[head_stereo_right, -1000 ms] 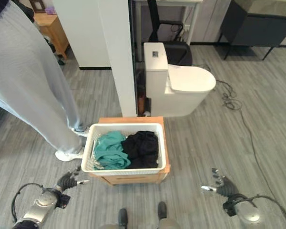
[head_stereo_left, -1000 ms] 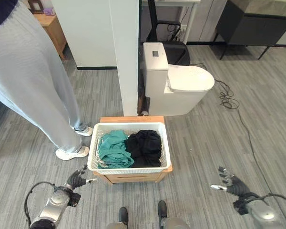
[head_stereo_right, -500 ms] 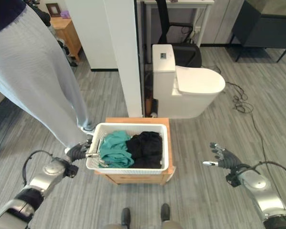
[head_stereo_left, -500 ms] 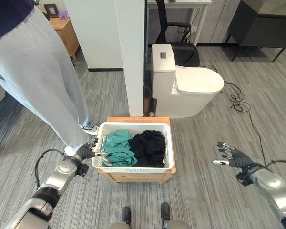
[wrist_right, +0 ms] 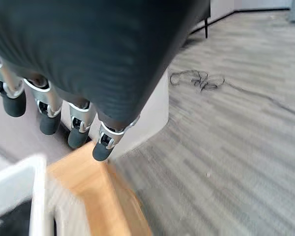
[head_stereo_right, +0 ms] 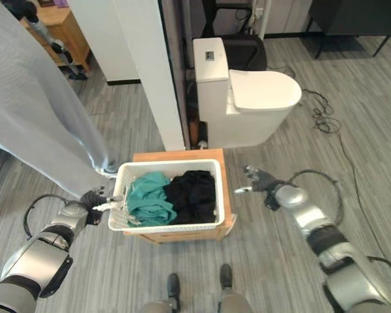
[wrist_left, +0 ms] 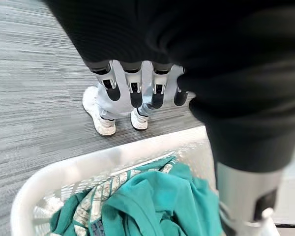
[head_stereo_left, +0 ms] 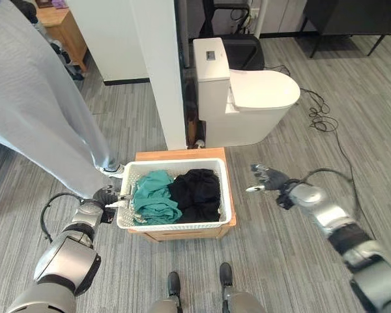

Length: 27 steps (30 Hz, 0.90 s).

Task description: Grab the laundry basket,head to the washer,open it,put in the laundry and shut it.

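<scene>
One basket, two garments, two hands

There is one white laundry basket (head_stereo_left: 174, 225), and it holds two pieces of laundry: one teal garment (head_stereo_left: 152, 196) and one black garment (head_stereo_left: 196, 193). One low wooden stand (head_stereo_left: 177, 155) is under the basket. Two robot hands are seen, one left hand (head_stereo_left: 107, 195) and one right hand (head_stereo_left: 266, 177). One white toilet (head_stereo_left: 244, 101) stands on the floor, and one wooden cabinet (head_stereo_left: 58, 31) is further back. One person (head_stereo_left: 36, 111) is there, with two white shoes (wrist_left: 100, 119).
</scene>
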### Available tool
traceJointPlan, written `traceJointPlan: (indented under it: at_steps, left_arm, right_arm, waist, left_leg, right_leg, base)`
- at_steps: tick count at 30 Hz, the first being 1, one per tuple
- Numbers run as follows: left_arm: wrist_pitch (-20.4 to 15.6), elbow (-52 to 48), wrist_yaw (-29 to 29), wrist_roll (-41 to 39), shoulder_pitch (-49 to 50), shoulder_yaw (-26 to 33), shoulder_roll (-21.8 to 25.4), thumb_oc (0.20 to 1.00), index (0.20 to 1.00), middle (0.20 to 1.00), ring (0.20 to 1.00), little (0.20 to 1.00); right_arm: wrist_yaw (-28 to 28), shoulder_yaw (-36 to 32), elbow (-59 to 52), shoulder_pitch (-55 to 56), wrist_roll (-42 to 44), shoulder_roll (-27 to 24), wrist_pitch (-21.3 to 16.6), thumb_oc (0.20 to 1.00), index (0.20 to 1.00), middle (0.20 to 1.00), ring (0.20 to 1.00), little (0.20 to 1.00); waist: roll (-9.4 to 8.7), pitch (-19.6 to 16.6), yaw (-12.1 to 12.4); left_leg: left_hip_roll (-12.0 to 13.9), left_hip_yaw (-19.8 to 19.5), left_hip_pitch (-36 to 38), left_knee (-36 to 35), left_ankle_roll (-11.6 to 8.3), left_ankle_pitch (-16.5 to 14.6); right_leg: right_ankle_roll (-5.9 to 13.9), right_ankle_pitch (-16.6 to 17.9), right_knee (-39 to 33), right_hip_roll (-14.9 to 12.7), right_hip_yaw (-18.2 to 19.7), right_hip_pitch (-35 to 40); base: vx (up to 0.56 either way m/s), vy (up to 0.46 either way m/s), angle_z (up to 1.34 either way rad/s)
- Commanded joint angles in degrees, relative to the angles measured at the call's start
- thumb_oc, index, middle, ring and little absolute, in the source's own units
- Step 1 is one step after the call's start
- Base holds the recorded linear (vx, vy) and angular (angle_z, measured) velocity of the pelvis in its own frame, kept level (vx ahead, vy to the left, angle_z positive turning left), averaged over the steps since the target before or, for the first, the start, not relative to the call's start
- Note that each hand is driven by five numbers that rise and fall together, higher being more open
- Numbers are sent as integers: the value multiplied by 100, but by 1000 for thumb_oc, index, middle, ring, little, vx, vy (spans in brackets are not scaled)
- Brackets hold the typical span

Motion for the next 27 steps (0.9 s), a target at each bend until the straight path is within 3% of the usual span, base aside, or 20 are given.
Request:
traceJointPlan:
  at_steps: [1, 11, 16, 27]
  left_arm:
    - [-99, 290, 185, -5, -324, 121, 356, 1000, 1000, 1000, 1000, 1000]
    - [-55, 390, 202, -55, -191, 333, 261, 1000, 1000, 1000, 1000, 1000]
    - [-43, 379, 146, -501, -70, 593, 119, 1000, 1000, 1000, 1000, 1000]
    - [-57, 407, 210, -195, -195, 770, 7, 1000, 1000, 1000, 1000, 1000]
  right_arm:
    - [-58, 134, 288, -420, -235, 274, -114, 1000, 1000, 1000, 1000, 1000]
    - [-154, 52, 184, -401, -276, 580, -156, 1000, 1000, 1000, 1000, 1000]
    - [-138, -262, -580, 97, -231, 337, -261, 1000, 1000, 1000, 1000, 1000]
    - [-159, -1195, -1604, 1332, -337, -142, -457, 1000, 1000, 1000, 1000, 1000]
  waist:
    - [-281, 107, -12]
    - [-299, 129, -125]
    - [-304, 127, -195]
    - [-406, 134, -308]
  left_leg:
    - [-31, -117, 266, 23, -9, -385]
    - [12, -18, 264, 23, -10, -417]
    - [24, 13, 245, 23, -12, -433]
    - [71, -8, 97, 23, -25, -402]
  right_leg:
    - [500, -140, -5, -228, 324, 95]
    - [486, -132, -5, -173, 410, 29]
    - [498, -143, -5, -169, 426, -3]
    - [524, -121, -5, -129, 414, -161]
  base:
    - [19, 2, -6]
    - [2, 4, -9]
    - [5, 8, -8]
    - [2, -3, -2]
